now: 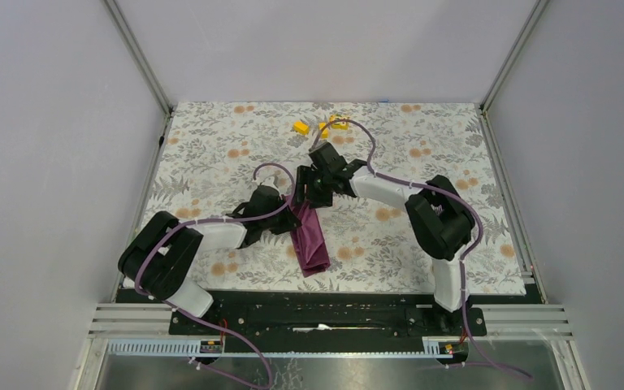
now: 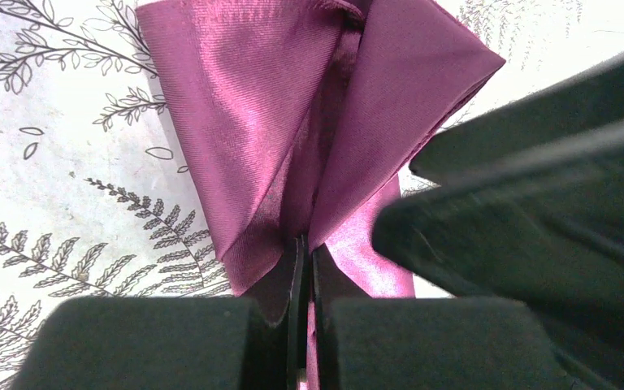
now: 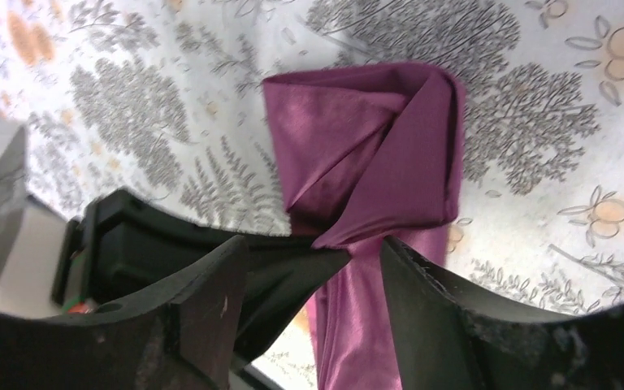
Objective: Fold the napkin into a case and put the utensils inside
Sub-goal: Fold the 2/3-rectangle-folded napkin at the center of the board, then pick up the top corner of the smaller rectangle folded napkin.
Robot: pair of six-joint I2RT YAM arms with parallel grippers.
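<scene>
The plum-purple napkin (image 1: pixel 312 242) lies folded into a narrow strip on the floral tablecloth (image 1: pixel 211 146), between the two arms. My left gripper (image 1: pixel 291 214) is shut on a raised fold at the napkin's upper end; in the left wrist view the cloth (image 2: pixel 276 122) fans out from the closed jaws (image 2: pixel 307 253). My right gripper (image 1: pixel 314 192) is open and is held near that same pinched fold (image 3: pixel 366 154). The right gripper's fingers (image 2: pixel 536 203) show blurred in the left wrist view. The spoon and fork are not in view.
Small yellow blocks (image 1: pixel 301 127) (image 1: pixel 338 123) lie at the far middle of the tablecloth. White walls with metal posts enclose the table on three sides. The black base rail (image 1: pixel 325 313) runs along the near edge.
</scene>
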